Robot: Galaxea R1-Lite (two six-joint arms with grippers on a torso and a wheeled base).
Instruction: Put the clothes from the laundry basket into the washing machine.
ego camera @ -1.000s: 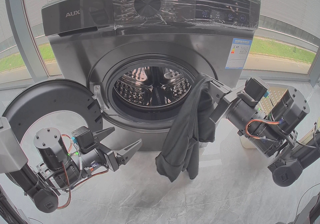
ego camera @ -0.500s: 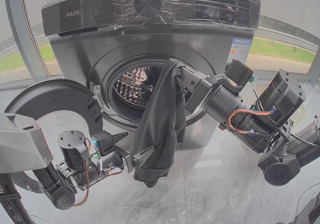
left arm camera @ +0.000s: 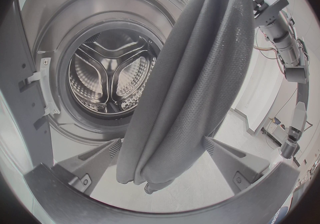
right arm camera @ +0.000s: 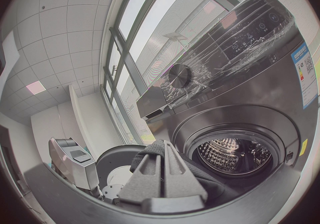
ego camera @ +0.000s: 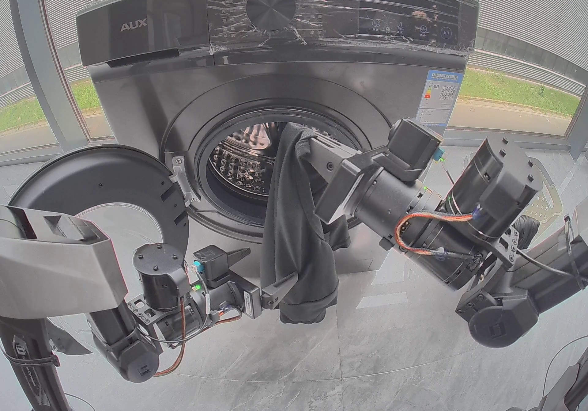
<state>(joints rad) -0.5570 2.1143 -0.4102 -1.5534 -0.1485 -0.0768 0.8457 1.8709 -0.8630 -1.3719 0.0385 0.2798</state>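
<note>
Before the washing machine (ego camera: 275, 63), in the head view, one dark knit garment (ego camera: 294, 228) hangs from the right gripper (ego camera: 309, 145) across the round mouth; the single door (ego camera: 92, 197) stands swung wide.

Left wrist view: the left gripper (left arm camera: 162, 141) is spread, its two fingers (left arm camera: 100, 156) flanking the hem below the perforated steel drum (left arm camera: 106, 74).

Right wrist view: the right fingers (right arm camera: 176, 171) are pinched together on the fabric.

Head view: above and back from the washing machine (ego camera: 141, 99), facing forward and down at its front. Left wrist view: in front of the drum opening (left arm camera: 106, 74), about level with it, looking in. Right wrist view: close, low, angled up across the machine's front toward the windows (right arm camera: 140, 34). All three share the drum opening and the dark garment (ego camera: 294, 216).
</note>
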